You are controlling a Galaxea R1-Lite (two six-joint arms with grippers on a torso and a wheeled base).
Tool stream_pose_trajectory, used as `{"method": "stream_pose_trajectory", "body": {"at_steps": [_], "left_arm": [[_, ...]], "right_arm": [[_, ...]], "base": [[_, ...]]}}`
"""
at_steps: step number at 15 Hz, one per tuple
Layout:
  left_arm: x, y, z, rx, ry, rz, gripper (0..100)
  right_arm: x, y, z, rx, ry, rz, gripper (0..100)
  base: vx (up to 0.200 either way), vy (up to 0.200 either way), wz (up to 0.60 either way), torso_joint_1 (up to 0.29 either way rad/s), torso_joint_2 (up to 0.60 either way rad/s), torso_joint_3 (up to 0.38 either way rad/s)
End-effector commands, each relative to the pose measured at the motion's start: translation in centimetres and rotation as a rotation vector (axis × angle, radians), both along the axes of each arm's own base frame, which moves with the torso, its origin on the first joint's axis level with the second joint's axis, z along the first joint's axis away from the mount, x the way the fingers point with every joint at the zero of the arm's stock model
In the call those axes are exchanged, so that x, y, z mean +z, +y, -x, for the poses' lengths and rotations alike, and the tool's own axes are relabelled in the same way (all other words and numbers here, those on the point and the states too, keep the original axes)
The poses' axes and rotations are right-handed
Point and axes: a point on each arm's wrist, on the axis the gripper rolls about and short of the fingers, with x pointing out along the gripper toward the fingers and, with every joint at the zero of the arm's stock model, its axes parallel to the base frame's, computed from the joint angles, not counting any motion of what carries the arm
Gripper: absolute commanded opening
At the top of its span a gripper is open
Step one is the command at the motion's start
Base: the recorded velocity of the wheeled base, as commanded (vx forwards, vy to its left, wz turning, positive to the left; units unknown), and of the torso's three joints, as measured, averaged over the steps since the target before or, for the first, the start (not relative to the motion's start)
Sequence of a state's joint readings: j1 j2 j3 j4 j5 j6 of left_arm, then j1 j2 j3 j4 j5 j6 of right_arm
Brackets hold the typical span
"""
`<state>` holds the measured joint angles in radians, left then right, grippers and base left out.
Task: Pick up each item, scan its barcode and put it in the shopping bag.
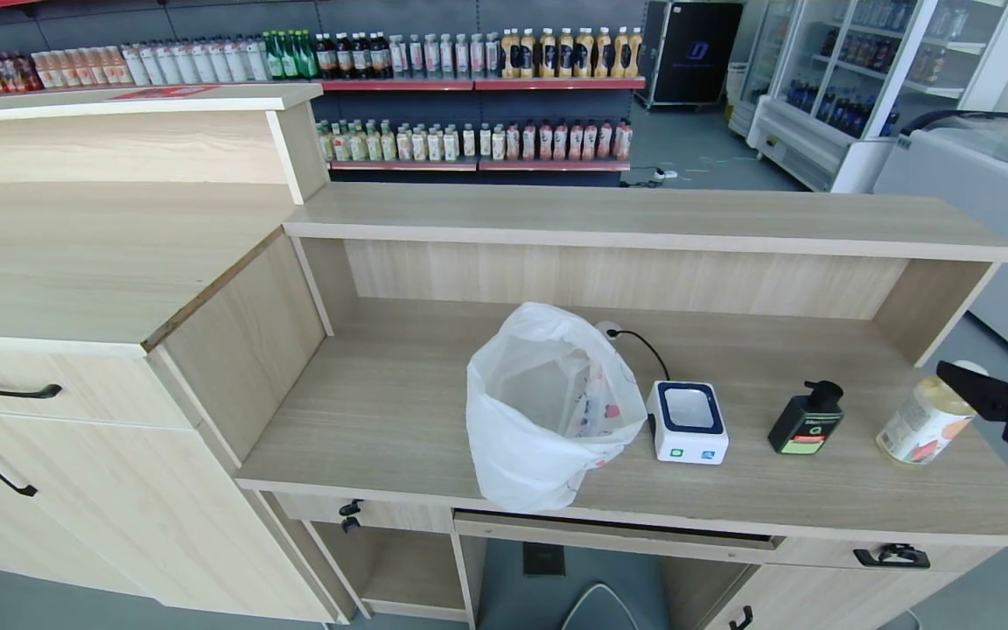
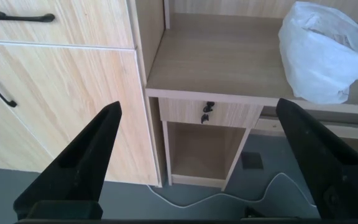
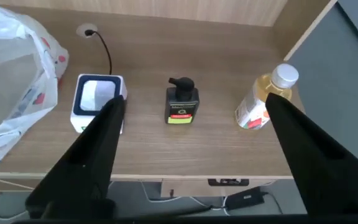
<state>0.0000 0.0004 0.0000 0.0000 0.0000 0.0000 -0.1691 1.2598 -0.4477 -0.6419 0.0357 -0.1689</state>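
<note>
A white plastic shopping bag stands on a pale wooden counter, beside a white blue-rimmed scanner box, a black pump bottle and a white-capped yellowish bottle. Left gripper and right gripper: jaws wide, empty

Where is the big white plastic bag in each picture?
Head view: the white, crinkly plastic shopping bag stands open mid-counter, just left of the white scanner box.
Left wrist view: the bag sits on the counter, near its front edge.
Right wrist view: the bag sits beside the scanner.
Shared landmark: the light wooden counter.
</note>
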Motion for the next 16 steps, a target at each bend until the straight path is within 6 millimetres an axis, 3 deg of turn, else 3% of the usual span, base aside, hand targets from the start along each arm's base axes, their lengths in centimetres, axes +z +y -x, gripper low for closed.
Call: {"method": "stream_pose_trajectory", "body": {"at_steps": [1,3,8,11,16], "left_arm": [[0.0,0.0,0.0,0.0,0.0,0.0,100],[0.0,0.0,0.0,0.0,0.0,0.0,100],[0.0,0.0,0.0,0.0,0.0,0.0,100],[0.0,0.0,0.0,0.0,0.0,0.0,100],[0.0,0.0,0.0,0.0,0.0,0.0,100]], "right_arm": [[-6.1,-4.2,-5.4,0.054,0.213,0.063,100],[-8.2,-6.7,-6.2,0.183,0.263,0.212,100],[-11.5,-9.6,-8.4,0.285,0.255,0.277,100],[-12.3,-11.8,-10.6,0.407,0.184,0.467,100],[-13.5,-13.4,-11.0,0.379,0.207,0.465,100]], "base": [[0.0,0.0,0.0,0.0,0.0,0.0],[0.0,0.0,0.0,0.0,0.0,0.0],[0.0,0.0,0.0,0.0,0.0,0.0],[0.0,0.0,0.0,0.0,0.0,0.0],[0.0,0.0,0.0,0.0,0.0,0.0]]}}
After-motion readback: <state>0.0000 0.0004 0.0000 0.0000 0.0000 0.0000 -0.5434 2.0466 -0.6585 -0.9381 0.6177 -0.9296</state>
